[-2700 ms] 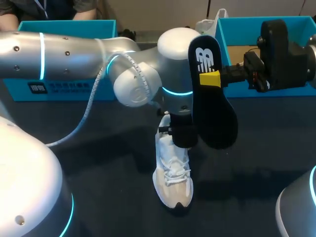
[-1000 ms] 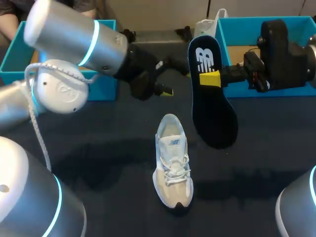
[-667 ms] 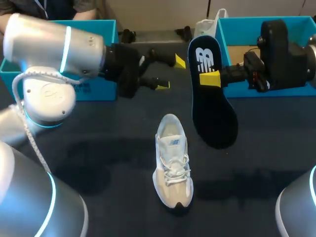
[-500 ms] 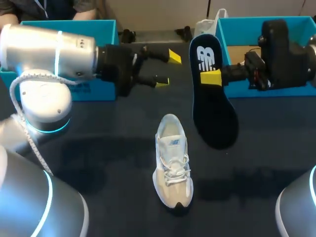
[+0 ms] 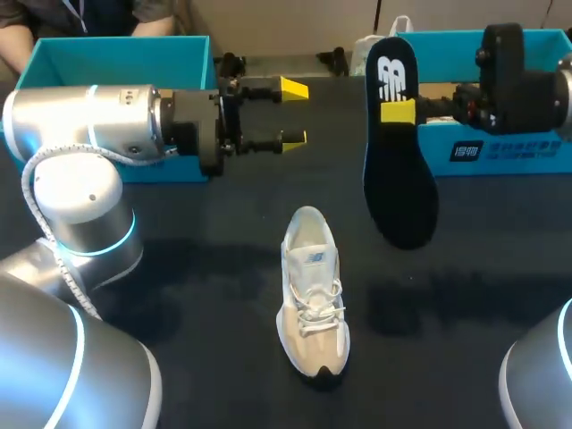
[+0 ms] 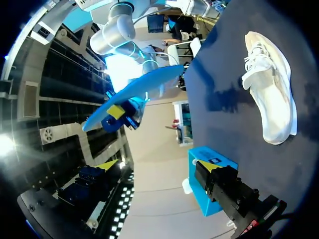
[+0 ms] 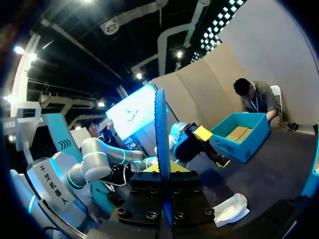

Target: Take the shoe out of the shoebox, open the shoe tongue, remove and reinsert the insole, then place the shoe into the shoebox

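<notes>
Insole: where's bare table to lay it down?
Bare tabletop lies right of the shoe, beneath the held insole; another patch lies between shoe and left arm. The far edge is crowded: left shoebox, right shoebox, left gripper.

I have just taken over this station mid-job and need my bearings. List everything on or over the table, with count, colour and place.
shoe: one, white, standing on its sole mid-table, clear of both grippers
insole: one, black, hanging in the air to the right of the shoe, not inside it
left shoebox: one, blue, open, far left of the table
right shoebox: one, blue, open, far right of the table
table: one, dark
left gripper: one, yellow tips, open and empty, beside the left shoebox
right gripper: one, yellow tips, shut on the insole near its upper end, by the right shoebox
</notes>
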`<state>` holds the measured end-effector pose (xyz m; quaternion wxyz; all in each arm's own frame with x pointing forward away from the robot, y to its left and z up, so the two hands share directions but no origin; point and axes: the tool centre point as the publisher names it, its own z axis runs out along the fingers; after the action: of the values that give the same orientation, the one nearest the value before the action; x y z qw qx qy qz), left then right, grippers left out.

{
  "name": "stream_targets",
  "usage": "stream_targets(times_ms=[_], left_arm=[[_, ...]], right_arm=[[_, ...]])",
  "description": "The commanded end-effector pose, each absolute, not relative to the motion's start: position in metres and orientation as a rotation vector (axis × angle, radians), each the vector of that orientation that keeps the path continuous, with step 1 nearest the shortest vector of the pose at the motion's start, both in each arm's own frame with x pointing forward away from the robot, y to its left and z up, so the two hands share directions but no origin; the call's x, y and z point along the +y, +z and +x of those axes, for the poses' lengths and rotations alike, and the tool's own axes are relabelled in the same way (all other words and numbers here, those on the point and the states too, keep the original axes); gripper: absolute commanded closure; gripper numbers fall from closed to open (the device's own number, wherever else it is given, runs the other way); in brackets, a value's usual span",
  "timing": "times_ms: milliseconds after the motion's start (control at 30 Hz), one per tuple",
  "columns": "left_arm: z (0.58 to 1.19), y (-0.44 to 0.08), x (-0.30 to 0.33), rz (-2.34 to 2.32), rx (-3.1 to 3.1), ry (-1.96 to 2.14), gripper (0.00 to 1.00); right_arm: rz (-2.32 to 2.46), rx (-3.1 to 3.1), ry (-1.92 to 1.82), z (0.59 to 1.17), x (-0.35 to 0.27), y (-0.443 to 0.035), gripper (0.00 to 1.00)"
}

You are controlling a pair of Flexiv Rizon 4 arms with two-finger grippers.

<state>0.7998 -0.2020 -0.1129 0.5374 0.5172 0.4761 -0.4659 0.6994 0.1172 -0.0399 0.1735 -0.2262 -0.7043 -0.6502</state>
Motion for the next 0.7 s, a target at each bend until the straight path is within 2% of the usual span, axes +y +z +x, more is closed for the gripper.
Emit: stream_targets(times_ms=[33, 300, 700], left_arm=[[0.800, -0.115, -0.202, 1.216, 1.115, -1.117, 0.00], [0.800, -0.115, -0.202, 1.216, 1.115, -1.117, 0.00], [0.800, -0.115, -0.202, 1.216, 1.115, -1.117, 0.00]], right_arm=[[-0.624, -1.993, -1.836, 0.714, 0.124, -0.043, 1.00], [-0.624, -1.993, -1.836, 0.714, 0.124, -0.043, 1.00], [-0.798, -1.845, -1.578, 0.788, 0.121, -0.050, 1.00]])
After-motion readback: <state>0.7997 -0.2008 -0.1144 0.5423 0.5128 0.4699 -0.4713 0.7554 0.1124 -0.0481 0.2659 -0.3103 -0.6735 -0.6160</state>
